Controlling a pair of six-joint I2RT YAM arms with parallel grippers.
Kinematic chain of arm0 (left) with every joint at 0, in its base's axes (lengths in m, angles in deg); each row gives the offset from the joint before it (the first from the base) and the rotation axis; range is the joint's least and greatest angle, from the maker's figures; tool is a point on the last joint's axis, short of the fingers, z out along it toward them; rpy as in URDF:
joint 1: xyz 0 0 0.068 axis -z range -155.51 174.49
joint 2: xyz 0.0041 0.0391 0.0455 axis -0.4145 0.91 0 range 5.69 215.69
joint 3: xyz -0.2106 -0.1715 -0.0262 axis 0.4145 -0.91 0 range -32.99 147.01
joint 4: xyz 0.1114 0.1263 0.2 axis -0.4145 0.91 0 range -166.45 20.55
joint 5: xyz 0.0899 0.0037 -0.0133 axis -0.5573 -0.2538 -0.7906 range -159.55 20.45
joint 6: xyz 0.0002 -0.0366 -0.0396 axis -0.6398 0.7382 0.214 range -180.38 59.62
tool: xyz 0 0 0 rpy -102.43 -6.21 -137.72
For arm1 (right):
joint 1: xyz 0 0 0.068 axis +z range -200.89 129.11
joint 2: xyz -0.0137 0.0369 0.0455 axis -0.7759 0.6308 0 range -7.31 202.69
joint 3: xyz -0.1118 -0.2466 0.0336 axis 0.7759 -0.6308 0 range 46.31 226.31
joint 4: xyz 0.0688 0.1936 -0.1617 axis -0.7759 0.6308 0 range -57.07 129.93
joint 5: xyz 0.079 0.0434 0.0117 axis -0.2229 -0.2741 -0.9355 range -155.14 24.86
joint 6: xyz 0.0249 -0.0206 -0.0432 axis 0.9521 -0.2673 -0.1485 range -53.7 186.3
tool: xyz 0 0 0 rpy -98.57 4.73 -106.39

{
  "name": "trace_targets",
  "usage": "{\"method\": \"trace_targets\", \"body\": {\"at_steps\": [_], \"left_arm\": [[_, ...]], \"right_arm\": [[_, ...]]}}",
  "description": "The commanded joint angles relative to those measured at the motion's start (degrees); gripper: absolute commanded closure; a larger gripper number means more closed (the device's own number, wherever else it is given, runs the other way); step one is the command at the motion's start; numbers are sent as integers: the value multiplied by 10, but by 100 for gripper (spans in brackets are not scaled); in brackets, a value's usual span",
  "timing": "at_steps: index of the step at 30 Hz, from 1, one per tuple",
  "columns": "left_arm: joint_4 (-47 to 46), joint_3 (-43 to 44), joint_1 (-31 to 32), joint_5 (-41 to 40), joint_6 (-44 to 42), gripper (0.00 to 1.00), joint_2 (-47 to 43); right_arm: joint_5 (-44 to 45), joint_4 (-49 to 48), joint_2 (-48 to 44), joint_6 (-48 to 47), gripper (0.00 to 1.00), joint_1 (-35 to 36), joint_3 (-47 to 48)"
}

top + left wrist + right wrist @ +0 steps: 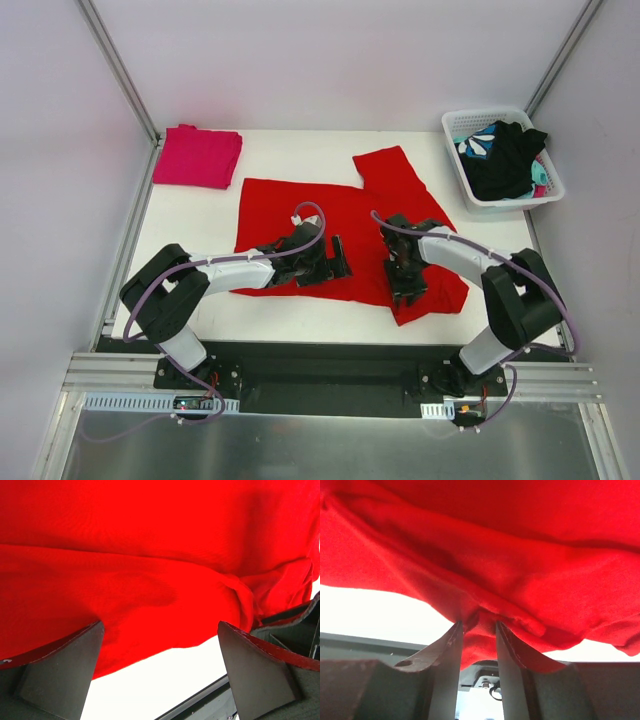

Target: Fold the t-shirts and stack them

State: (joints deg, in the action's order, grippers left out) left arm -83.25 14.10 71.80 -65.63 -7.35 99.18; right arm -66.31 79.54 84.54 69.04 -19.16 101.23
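A large red t-shirt [300,215] lies spread on the white table, one sleeve reaching toward the back right. My left gripper [338,258] sits low over its near hem, open, with only hem and bare table between its fingers [160,625]. The red cloth [150,555] fills that wrist view. My right gripper [408,290] is at the shirt's near right corner, part open over a bunched fold of red cloth [520,540] that is not yet pinched between its fingertips [479,622]. A folded magenta-pink t-shirt [197,155] rests at the back left corner.
A white basket [470,117] stands at the back right, holding a black garment [505,160] and a teal-and-white patterned one [478,143]. Metal frame posts rise at both back corners. The table's near edge runs just in front of both grippers.
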Motion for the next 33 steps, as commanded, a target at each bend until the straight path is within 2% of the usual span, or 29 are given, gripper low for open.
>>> {"method": "trace_targets", "body": {"at_steps": [1,8,12,16,22,27,28,33], "left_arm": [[51,-14,7,-12,-3,1,-3],[51,-11,8,-11,-4,1,-3],[51,-9,8,-9,-3,1,-2],[51,-9,9,-10,-2,1,-1],[51,-4,10,-10,-3,1,0],[56,-9,10,-16,-2,1,-4],[58,-11,10,-16,-3,1,-6],[58,-12,10,-17,-2,1,-5]], "right_arm": [[-69,2,-54,-3,64,0,-22],[-102,57,-184,40,64,33,-63],[-91,105,-248,68,64,70,-75],[-64,145,-299,82,64,77,-72],[-24,128,-272,89,65,76,-75],[4,36,-248,119,68,77,-120],[32,17,-248,125,68,77,-126],[68,-22,-238,146,69,79,-169]]}}
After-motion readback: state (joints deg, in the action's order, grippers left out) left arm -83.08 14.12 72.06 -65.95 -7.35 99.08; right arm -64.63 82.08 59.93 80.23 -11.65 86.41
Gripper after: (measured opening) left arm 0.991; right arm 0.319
